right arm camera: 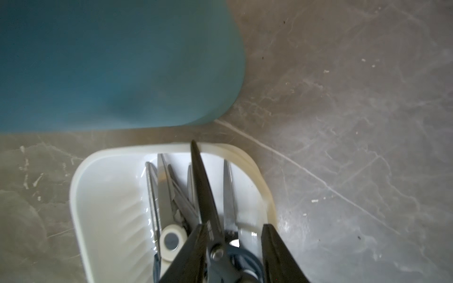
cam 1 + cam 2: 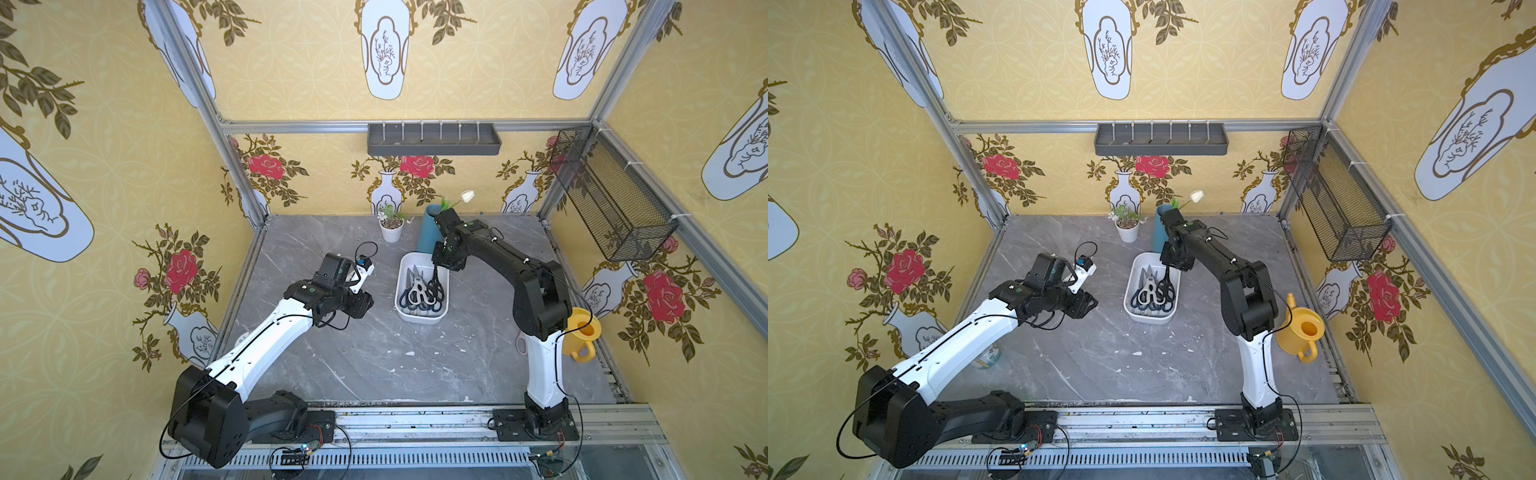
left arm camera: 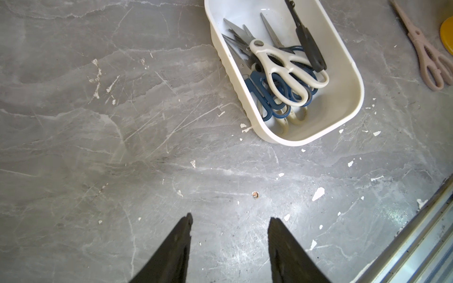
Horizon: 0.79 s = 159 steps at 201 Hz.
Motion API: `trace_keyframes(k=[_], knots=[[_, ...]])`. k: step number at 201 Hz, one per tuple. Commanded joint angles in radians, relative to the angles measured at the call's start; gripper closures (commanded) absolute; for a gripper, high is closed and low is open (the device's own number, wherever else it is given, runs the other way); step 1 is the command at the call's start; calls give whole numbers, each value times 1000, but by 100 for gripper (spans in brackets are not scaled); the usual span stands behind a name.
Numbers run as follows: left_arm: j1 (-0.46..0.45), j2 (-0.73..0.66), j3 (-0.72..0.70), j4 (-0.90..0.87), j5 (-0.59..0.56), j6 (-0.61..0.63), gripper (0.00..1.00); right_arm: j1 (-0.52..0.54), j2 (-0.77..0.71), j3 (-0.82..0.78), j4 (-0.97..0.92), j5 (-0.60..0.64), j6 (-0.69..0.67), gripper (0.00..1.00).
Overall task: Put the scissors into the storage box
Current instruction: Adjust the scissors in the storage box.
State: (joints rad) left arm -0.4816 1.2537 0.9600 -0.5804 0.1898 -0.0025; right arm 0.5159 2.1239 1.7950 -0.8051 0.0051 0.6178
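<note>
Right wrist shows right hand [image 1: 232, 225] loosely straddling black scissors [image 1: 203, 191]; left hand [image 3: 230, 216] spread.

Walls: yellow wallpaper [image 2: 291, 75] printed with red roses and pale vases, mounted on aluminium framing [image 2: 291, 124]. Floor: grey marble-pattern tabletop [image 2: 374, 365], scuffed and flecked with white chips. Dark grey tray [image 2: 434, 145] on the back wall; black mesh basket [image 2: 611, 199] on a side wall. Light even and diffuse.
</note>
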Motion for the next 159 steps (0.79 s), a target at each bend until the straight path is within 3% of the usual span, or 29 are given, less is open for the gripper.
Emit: trace_keyframes(k=[1,103,159], knots=[[0,-3,-12,14,-14,16,44,1,22,19,56,-53,-63,62],[1,10,-14,27,-22,19,44,60,58,20,55,-174,-92,64],[0,7,-17,24,-15,17,44,62,-142,-94,60,-73,-62,61]])
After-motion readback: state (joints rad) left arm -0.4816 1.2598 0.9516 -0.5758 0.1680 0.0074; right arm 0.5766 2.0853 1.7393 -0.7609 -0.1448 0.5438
